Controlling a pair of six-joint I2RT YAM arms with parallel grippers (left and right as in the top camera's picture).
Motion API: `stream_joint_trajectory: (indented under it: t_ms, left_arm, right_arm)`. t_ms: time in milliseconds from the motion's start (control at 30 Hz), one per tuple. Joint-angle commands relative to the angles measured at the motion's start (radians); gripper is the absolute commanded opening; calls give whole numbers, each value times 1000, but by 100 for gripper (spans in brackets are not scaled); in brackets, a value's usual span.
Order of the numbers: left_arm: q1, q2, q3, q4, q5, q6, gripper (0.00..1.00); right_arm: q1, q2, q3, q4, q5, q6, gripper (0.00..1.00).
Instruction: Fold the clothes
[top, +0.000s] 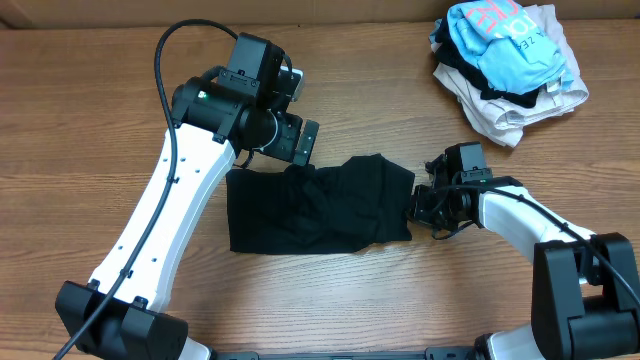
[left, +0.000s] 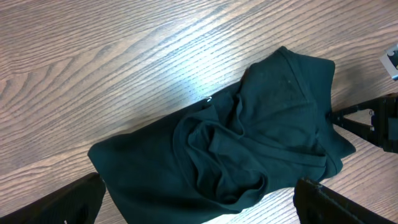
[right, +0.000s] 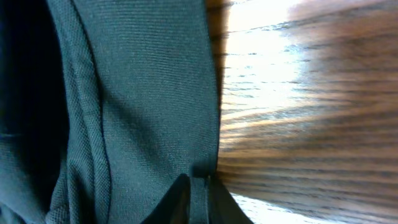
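Cloth: black shirt soft, matt, fine knit weave visible close up. Wood: table smooth, grained, slight sheen. Plastic: left arm shell glossy white.

The overhead camera looked straight down at the table, while both wrist cameras faced the black shirt, the right one closest.

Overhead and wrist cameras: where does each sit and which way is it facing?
Overhead: fixed above the table, looking straight down; left arm and right arm show, black shirt between.
Left wrist: above the shirt, angled down; its open jaws at the bottom corners.
Right wrist: low at the shirt's edge; its jaws pinch the hem.
Shared: all three see the shirt.
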Motion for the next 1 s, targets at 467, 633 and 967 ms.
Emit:
stream_joint_trajectory:
  t_ms: [467,633,967]
  left_arm:
    - [4,-3,10,-2,-23,23,100]
    - [5,-3,10,-1,-33,23,100]
    - [4,-3,10,-18,-34,23,100]
  right_arm:
    - [-83,-62,27,-17,-14,-7,16]
    - [-16,-19,27,-11,50,-31,62]
    - [145,100,27,18,259,111,64]
